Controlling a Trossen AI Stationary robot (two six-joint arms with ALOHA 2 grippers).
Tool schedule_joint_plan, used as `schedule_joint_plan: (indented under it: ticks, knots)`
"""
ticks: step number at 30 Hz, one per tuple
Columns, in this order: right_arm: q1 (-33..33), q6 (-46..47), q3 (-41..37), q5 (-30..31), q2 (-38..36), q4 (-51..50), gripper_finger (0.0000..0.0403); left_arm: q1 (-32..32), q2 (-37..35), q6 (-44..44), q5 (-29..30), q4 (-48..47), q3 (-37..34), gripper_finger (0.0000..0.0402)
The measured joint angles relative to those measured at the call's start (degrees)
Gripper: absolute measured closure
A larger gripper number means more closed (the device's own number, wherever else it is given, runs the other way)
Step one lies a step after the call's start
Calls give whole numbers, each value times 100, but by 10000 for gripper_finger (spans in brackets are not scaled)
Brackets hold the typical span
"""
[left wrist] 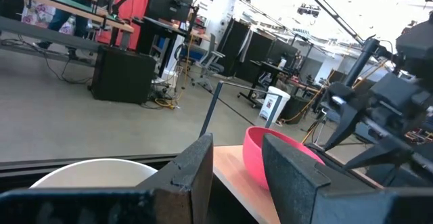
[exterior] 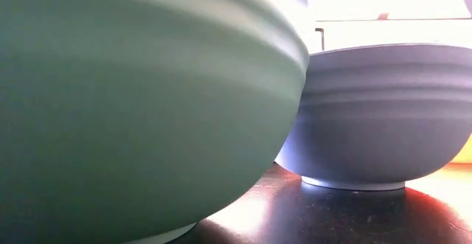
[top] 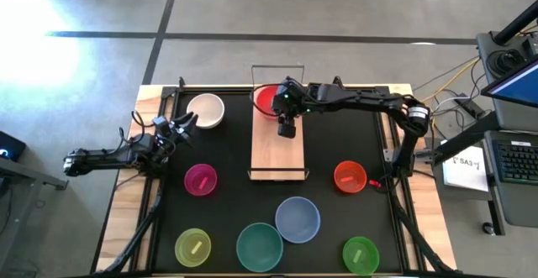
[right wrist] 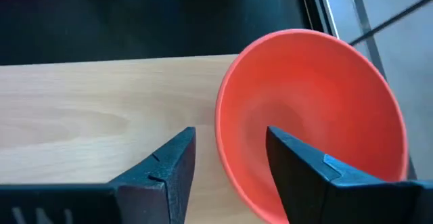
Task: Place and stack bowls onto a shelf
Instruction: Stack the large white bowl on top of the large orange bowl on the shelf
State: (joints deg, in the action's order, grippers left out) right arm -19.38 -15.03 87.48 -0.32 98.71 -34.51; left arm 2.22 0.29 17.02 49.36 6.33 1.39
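A red bowl [top: 265, 99] sits on the far end of the light-wood shelf [top: 277, 156]; it also shows in the right wrist view [right wrist: 318, 109] and the left wrist view [left wrist: 270, 158]. My right gripper [top: 287, 128] is open above the shelf, its fingers on either side of the bowl's near rim [right wrist: 223, 139]. My left gripper [top: 182, 125] is open and empty beside the white bowl [top: 206, 110], which rests on the black mat. Magenta [top: 200, 180], orange [top: 350, 176], grey-blue [top: 298, 219], teal [top: 259, 247], yellow-green [top: 192, 246] and green [top: 361, 254] bowls stand on the mat. My right gripper stands open over the red bowl's near rim [right wrist: 222, 149], one finger [right wrist: 304, 176] inside the bowl and one [right wrist: 169, 170] outside, coming from above on a slant. I cannot tell whether either finger touches it. The bowl rests on the shelf.
The shelf's thin wire frame [top: 277, 66] rises at its far end, another at its near end [top: 278, 178]. The teal bowl [exterior: 147, 104] and grey-blue bowl [exterior: 383, 111] fill the low view. The shelf's bare wood lies toward the near edge.
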Motion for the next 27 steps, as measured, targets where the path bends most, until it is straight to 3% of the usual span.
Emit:
schedule_joint_plan:
  ticks: [8, 27]
  knots:
    - [87, 432, 7, -466, -532, -677, 233, 0, 0, 0, 1, 0, 0, 291]
    - [858, 1454, -81, -415, -2259, -2107, 252, 1, 1, -2, -2, 68, -1, 291]
